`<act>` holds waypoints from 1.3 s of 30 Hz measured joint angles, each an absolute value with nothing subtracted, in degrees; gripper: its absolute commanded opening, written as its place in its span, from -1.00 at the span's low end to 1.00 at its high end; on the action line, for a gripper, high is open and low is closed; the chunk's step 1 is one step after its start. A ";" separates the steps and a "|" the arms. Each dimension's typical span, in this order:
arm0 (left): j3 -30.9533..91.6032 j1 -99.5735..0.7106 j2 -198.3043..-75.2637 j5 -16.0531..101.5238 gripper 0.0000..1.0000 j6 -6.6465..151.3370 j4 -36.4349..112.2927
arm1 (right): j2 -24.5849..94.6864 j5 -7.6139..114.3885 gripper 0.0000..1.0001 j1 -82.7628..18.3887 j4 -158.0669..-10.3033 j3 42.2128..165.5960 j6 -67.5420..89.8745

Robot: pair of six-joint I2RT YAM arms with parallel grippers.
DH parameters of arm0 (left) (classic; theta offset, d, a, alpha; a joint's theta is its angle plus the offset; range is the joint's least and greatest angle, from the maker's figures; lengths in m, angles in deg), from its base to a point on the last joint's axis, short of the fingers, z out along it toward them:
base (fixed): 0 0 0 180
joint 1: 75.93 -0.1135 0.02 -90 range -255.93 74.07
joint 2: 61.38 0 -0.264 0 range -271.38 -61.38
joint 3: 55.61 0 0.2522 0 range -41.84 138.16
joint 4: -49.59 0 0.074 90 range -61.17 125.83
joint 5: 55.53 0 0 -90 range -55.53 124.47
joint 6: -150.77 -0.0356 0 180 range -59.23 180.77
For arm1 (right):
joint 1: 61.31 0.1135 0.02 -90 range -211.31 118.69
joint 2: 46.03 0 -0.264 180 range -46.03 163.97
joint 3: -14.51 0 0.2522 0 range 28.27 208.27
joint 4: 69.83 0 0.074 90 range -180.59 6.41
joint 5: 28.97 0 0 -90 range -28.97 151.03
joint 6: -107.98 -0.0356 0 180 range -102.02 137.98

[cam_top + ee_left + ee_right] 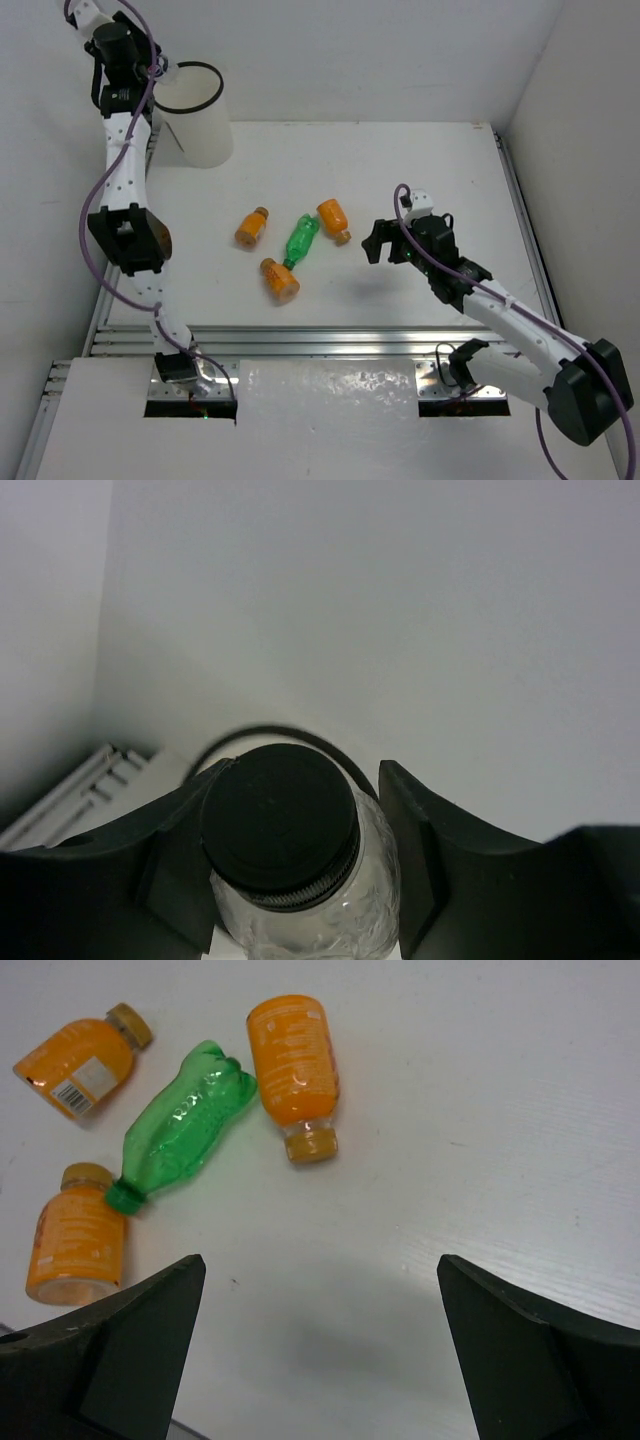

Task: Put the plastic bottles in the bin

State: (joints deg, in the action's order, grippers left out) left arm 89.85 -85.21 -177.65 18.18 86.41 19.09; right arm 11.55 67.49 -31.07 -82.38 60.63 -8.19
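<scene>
My left gripper (pixel 158 72) is raised at the rim of the tall white bin (pixel 205 140) at the back left. In the left wrist view it (pixel 300 772) is shut on a clear bottle with a black cap (pixel 285 830), with the bin's black rim (pixel 300 733) just behind. Three orange bottles (pixel 252 227) (pixel 280 279) (pixel 334 220) and a green bottle (pixel 300 240) lie mid-table. My right gripper (pixel 378 240) is open and empty, hovering right of them. The right wrist view shows it (pixel 320 1260) open above bare table, the green bottle (pixel 185 1125) and orange bottles (pixel 293 1060) ahead.
White walls close in the table behind and on the right. Aluminium rails (pixel 320 335) run along the near edge and the right side (pixel 520 200). The left arm (pixel 125 190) stands tall along the left edge.
</scene>
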 measured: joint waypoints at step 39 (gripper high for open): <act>11.48 -66.37 -121.01 49.37 0.99 92.56 29.65 | 60.60 46.40 -0.63 -38.48 -77.09 86.16 6.45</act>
State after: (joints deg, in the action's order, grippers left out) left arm 11.48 -66.37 -121.01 49.37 92.56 29.65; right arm 60.60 46.40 -38.48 -77.09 86.16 6.45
